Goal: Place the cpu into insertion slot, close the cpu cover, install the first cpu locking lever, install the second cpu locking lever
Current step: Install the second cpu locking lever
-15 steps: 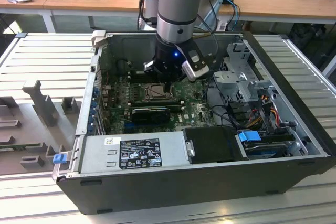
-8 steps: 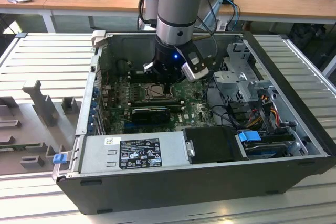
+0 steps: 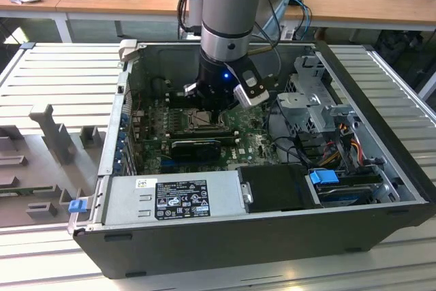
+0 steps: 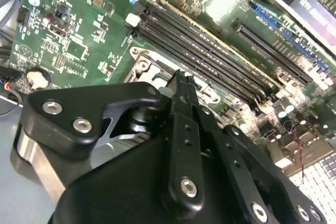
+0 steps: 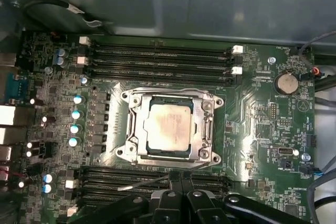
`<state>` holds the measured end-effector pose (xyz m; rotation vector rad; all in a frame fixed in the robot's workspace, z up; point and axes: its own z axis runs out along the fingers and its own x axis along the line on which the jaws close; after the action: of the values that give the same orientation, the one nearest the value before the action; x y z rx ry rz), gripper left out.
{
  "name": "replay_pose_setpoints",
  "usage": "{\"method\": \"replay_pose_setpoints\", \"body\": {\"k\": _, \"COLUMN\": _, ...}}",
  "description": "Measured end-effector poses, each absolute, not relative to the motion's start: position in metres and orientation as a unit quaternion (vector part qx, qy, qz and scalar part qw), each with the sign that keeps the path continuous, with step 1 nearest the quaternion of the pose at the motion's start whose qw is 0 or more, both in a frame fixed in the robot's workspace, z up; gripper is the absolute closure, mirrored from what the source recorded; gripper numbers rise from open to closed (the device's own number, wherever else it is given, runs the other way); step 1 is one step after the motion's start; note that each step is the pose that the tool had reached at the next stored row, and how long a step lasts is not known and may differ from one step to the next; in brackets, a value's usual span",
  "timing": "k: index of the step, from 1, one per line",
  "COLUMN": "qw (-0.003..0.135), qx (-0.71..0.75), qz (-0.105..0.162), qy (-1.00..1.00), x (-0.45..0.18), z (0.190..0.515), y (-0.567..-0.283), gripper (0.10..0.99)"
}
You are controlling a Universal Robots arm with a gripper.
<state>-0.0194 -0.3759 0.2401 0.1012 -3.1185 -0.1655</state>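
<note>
The arm reaches down into an open computer case (image 3: pixel 381 189) that lies on its side on a ribbed metal tabletop (image 3: pixel 61 73), with the gripper (image 3: pixel 208 103) hanging just above the green motherboard (image 3: pixel 157 124) in the exterior view. In the first wrist view the cpu (image 5: pixel 167 125) sits flat in the insertion slot (image 5: pixel 131 129), its silver-grey top showing through the window of the cpu cover (image 5: pixel 206 124), which lies down flat over the socket as a silvery frame around the chip. A thin metal lever (image 5: pixel 142 183) slants across the board just beside the socket's near edge, close to the gripper's dark fingers (image 5: pixel 173 203); whether it is latched is hard to judge from this angle. In the second wrist view the fingers (image 4: pixel 181 95) look pressed together to a narrow tip with nothing visible between them, poised above a corner of the socket frame. Long black memory slots (image 5: pixel 157 56) run along the far side of the socket and another bank along the near side. In the exterior view a grey power-supply box (image 3: pixel 170 199) fills the case's front edge, with a blue clip (image 3: pixel 323 176) to the exterior view's right of it.
</note>
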Motion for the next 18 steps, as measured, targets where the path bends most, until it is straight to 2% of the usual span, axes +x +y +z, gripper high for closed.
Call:
{"method": "replay_pose_setpoints", "body": {"k": 10, "qw": 0.008, "qx": 0.032, "qz": -0.061, "qy": -0.998, "x": -0.048, "z": 0.234, "y": -0.381, "gripper": 0.980}}
{"method": "replay_pose_setpoints", "body": {"k": 18, "qw": 0.009, "qx": 0.040, "qz": -0.066, "qy": -0.997, "x": -0.050, "z": 0.215, "y": -0.381, "gripper": 0.980}}
